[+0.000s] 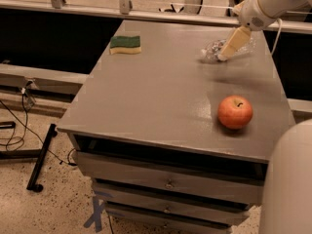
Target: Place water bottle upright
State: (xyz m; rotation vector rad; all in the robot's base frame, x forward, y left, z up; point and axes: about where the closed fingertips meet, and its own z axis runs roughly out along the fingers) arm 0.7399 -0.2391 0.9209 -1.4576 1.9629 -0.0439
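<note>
The water bottle, clear plastic, lies on its side at the far right of the grey table. My gripper, beige and hanging from the white arm, reaches down from the upper right. Its tip is over the bottle's middle and covers part of it. The bottle's cap and label do not show clearly.
A red apple stands near the table's front right. A green and yellow sponge lies at the far left. Drawers are under the top. A white rounded robot part fills the lower right corner.
</note>
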